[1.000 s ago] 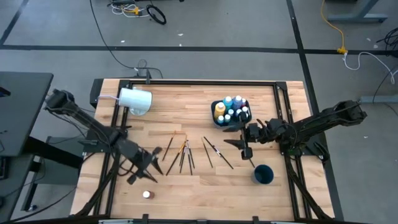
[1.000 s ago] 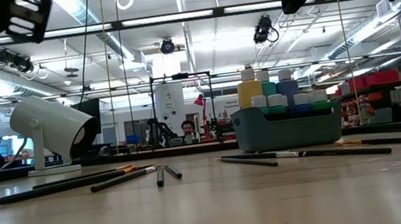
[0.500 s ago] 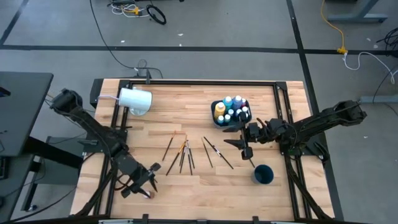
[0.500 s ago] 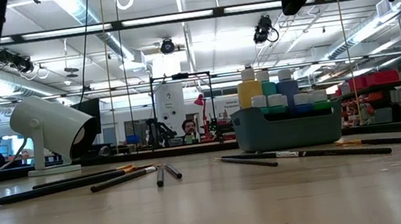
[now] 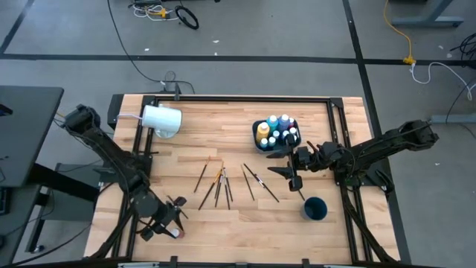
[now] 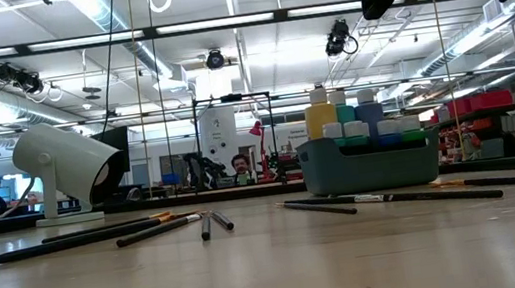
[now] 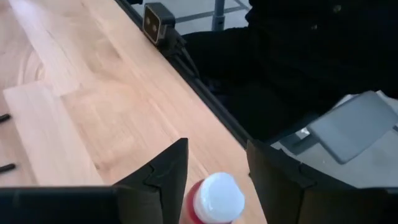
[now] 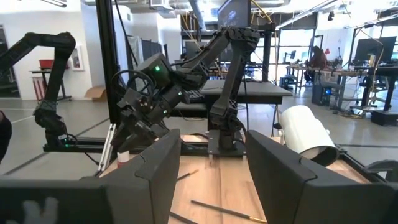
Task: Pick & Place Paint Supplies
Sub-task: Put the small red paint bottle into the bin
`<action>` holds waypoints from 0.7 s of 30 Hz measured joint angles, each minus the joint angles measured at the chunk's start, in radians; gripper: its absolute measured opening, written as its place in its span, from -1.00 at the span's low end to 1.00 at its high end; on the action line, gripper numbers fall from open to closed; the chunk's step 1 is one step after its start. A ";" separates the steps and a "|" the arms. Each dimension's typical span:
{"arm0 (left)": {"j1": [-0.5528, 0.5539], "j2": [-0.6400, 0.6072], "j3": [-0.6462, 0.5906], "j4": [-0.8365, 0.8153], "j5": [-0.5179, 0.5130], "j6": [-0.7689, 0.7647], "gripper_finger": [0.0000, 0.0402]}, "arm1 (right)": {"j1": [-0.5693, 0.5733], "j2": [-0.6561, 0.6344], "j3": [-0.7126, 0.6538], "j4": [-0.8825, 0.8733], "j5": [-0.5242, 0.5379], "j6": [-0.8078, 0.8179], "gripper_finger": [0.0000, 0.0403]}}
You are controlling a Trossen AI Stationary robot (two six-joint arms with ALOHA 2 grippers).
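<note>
We are in a robotics lab: strip lights (image 6: 107, 6) on an open ceiling, other robot arms (image 8: 46, 68) on frames, monitors (image 8: 367, 48) on benches, cables (image 5: 160, 11) across a taped concrete floor.

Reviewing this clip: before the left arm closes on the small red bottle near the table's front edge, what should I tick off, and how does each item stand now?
1. Red bottle lined up between the left gripper fingers: ok, wrist view shows its white cap in the gap.
2. Left jaws open wide enough: ok, a gap shows on both sides of the cap.
3. Bottle upright: cannot tell; only the cap and shoulder show.
4. Gripper low enough to grip the body: cannot tell.
5. Right gripper out of the way: ok, open and hanging near the bin across the table.
6. Brushes clear of the left gripper: ok, they lie apart at mid-table.
</note>
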 joint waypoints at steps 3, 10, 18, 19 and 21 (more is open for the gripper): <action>-0.009 0.000 0.000 -0.006 -0.021 0.010 -0.09 | 0.000 0.000 0.000 0.000 0.000 0.000 -0.08; -0.012 0.049 0.001 -0.004 -0.018 -0.003 -0.05 | 0.000 0.000 0.000 0.000 0.000 0.000 -0.08; -0.043 0.148 0.001 0.103 0.002 -0.049 -0.05 | 0.000 0.000 0.000 -0.002 0.000 -0.001 -0.08; -0.047 0.148 0.001 0.099 -0.006 -0.049 -0.05 | 0.000 0.000 0.000 -0.002 0.000 -0.001 -0.08; -0.054 0.148 0.001 0.089 -0.033 -0.049 -0.05 | 0.000 0.000 0.000 -0.002 -0.001 -0.001 -0.08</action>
